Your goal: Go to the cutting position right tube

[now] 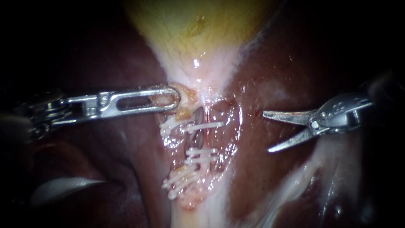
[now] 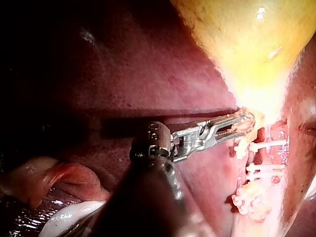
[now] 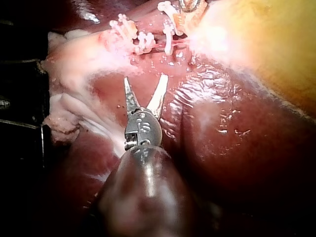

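Observation:
The yellow gallbladder (image 1: 190, 25) narrows into a pale neck. My left instrument (image 1: 168, 99) is shut on tissue at that neck; the left wrist view shows the same grip (image 2: 241, 123). Below it, clipped tubes run down, crossed by several white clips (image 1: 201, 153). The reddish right tube (image 1: 219, 131) lies beside them. My right instrument (image 1: 266, 131) has thin blades standing open, out over the liver to the right of the tubes and not touching them. In the right wrist view these blades (image 3: 145, 78) are spread, with the clips (image 3: 138, 39) ahead of them.
Dark red liver (image 1: 270, 63) surrounds the tubes on both sides. White fatty strands (image 1: 303, 177) run under my right instrument. A pale glistening fold (image 1: 63, 185) lies below the left instrument's shaft.

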`<state>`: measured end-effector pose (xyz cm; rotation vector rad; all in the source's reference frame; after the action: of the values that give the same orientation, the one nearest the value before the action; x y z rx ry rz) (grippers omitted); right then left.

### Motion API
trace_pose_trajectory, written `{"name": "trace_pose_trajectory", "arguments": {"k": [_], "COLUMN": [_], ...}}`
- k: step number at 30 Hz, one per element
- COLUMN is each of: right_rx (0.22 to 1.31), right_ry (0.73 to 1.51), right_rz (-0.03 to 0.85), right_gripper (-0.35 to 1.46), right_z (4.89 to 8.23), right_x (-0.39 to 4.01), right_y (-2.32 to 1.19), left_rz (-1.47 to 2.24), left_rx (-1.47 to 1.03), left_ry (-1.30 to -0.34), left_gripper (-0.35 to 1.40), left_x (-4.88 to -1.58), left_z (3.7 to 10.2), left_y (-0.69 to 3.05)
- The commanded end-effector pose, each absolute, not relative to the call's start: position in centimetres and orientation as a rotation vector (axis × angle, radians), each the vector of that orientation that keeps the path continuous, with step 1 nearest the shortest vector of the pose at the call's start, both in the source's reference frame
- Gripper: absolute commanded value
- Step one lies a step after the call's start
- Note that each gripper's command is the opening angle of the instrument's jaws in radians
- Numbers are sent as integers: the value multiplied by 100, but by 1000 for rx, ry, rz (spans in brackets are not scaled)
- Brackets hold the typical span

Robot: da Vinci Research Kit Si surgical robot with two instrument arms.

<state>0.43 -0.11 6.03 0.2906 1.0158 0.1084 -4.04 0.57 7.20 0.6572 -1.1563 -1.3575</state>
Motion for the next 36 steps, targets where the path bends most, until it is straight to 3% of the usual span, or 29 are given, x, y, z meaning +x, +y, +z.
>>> {"name": "trace_pose_trajectory", "arguments": {"k": [1, 11, 27, 36], "right_rx": [291, 299, 302, 311], "right_ry": [1015, 1013, 1012, 1014], "right_rz": [109, 126, 131, 142], "right_gripper": [144, 144, 144, 144], "right_z": [603, 603, 603, 604], "right_x": [43, 42, 43, 47], "right_y": [-11, -11, -11, -12], "left_rz": [-1358, -1360, -1407, -1411], "left_rx": [657, 670, 622, 611], "left_ry": [-1156, -1147, -1231, -1238], "left_gripper": [-35, -35, -35, -35], "left_x": [-404, -389, -325, -324], "left_z": [719, 700, 617, 608], "left_y": [57, 63, 101, 99]}}
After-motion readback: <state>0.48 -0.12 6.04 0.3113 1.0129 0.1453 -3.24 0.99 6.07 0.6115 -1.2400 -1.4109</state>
